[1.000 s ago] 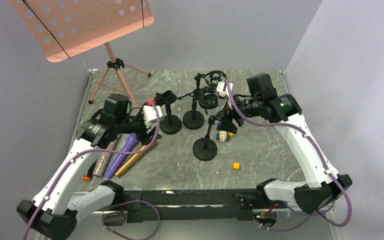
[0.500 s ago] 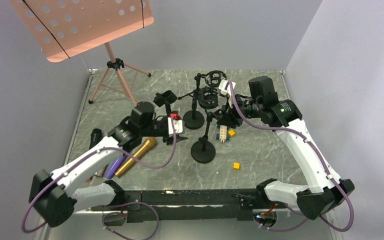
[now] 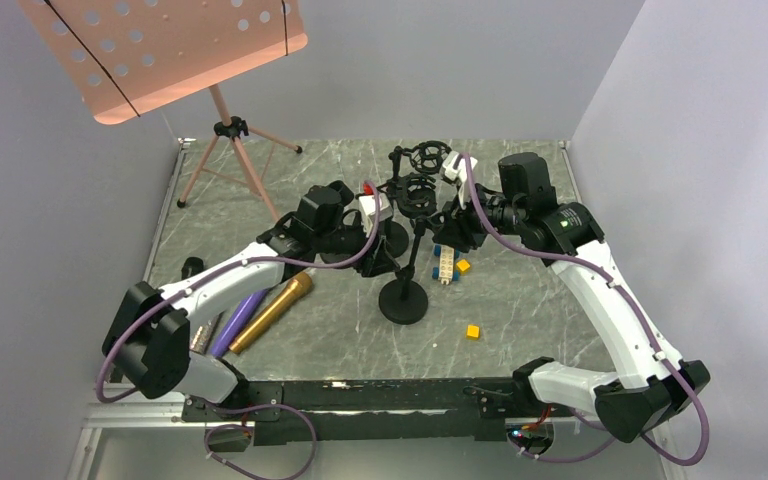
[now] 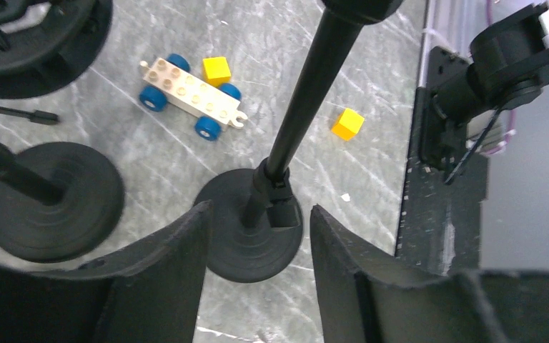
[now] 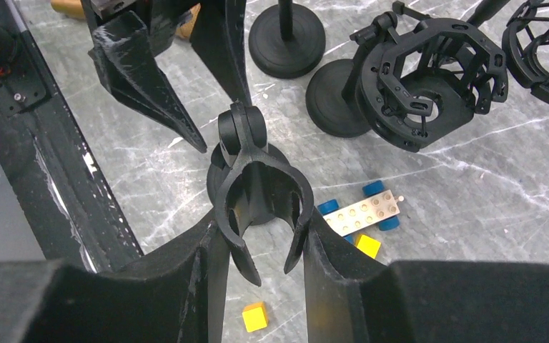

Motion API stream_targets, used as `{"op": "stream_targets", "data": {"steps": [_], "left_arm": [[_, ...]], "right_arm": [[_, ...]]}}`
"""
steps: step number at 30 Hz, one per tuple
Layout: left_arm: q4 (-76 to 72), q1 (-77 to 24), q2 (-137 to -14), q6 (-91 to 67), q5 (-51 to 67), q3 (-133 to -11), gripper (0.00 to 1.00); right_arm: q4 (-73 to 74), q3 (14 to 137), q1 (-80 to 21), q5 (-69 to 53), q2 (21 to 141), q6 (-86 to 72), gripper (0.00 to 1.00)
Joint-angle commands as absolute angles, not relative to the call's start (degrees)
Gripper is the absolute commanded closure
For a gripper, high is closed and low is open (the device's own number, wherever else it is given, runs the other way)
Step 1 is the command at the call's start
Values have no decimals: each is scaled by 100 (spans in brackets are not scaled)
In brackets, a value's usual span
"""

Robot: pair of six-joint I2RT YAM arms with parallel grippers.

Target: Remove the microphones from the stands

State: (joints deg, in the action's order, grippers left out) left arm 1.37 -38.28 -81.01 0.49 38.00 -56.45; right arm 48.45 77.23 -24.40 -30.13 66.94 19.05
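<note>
Right wrist view looks down on the stand's clip (image 5: 261,182), a matte black plastic U with two curved prongs on a knuckle joint. The right gripper (image 5: 263,236) has its dark, grainy fingers (image 5: 207,286) spread to either side of the prongs, right up against them; I cannot tell whether they squeeze. The stand (image 3: 406,290) is a thin black pole, tilted, on a round ridged disc base near the middle of the grey, white-veined marble-look table (image 3: 520,300). Well above that base the left gripper (image 4: 259,214) has its fingers (image 4: 164,271) set apart, by the pole's shaft, not touching it. The gold microphone (image 3: 272,312), a metallic tapered barrel with a rounded mesh head, lies flat on the table left of the stand and apart from it, just beside a purple microphone (image 3: 238,318). Beyond the stand sit a white studded toy car (image 4: 189,96) with blue wheels and a yellow cube (image 4: 347,123).
</note>
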Motion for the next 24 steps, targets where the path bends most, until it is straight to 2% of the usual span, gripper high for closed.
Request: {"op": "stream_targets", "data": {"steps": [1,15,20,24], "left_arm": [[-321,-3804,-8235,-632,4282,-5606,49],[-456,-3829,-8486,-871,4801,-5412,67],[-721,-3865,-8619,-1062,4968,-5323,81],[-923,-3918,-8750,-1169,5098,-5333,83]], "right_arm": [[4535,7658,-2448,-2929,6589,1533,79],[4430,7465,-2452,-2882,6420,1325,80],[4427,7375,-2452,-2960,6384,1300,81],[4423,7296,-2453,-2925,6324,1325,82]]}}
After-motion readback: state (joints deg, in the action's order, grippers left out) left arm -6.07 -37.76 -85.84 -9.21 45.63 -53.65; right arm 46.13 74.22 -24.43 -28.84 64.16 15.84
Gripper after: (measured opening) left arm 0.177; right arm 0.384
